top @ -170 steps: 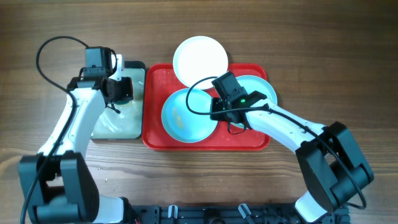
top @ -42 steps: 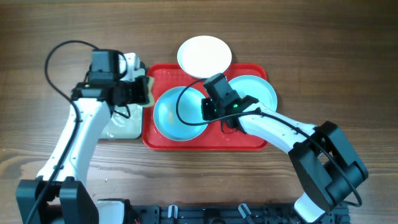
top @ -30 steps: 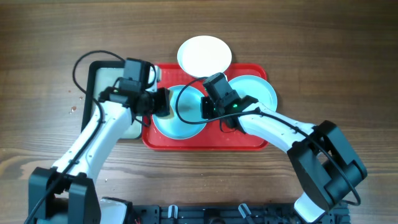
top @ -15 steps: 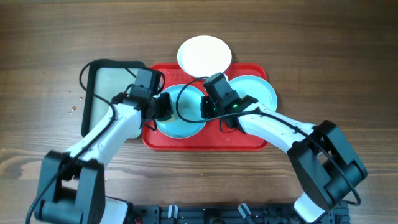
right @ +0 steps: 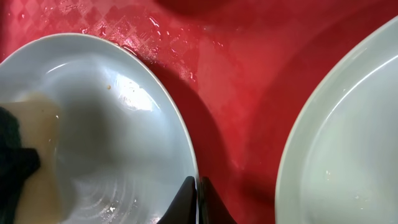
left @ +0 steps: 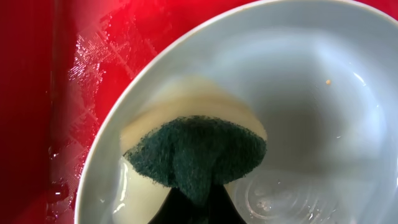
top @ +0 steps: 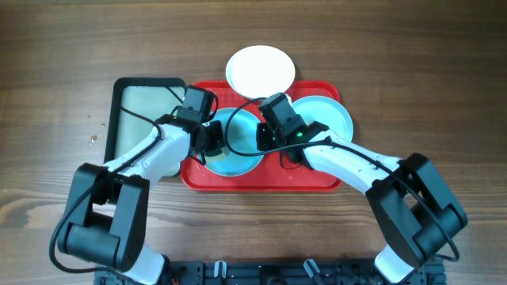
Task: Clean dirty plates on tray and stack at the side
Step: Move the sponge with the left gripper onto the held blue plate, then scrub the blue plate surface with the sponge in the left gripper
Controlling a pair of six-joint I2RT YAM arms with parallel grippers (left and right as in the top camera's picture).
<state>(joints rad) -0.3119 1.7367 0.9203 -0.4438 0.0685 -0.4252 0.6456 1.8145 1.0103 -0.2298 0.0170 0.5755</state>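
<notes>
I see left gripper (top: 212, 136) clamped on sponge (left: 196, 152) in aqua plate (top: 238, 158) on red tray (top: 261, 180), right gripper (right: 198, 190) pinching its rim, with second aqua plate (top: 331, 117), white plate (top: 260, 70) and green tray (top: 139, 119) close around.

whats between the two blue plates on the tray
Bare, wet red tray, seen in the right wrist view; the left plate and right plate don't touch.

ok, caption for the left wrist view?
Left gripper holds a green-and-yellow sponge against a wet pale blue plate on the red tray.

The wooden table (top: 412, 79) bears the red tray (top: 261, 182) and black-rimmed tray (top: 142, 103).
</notes>
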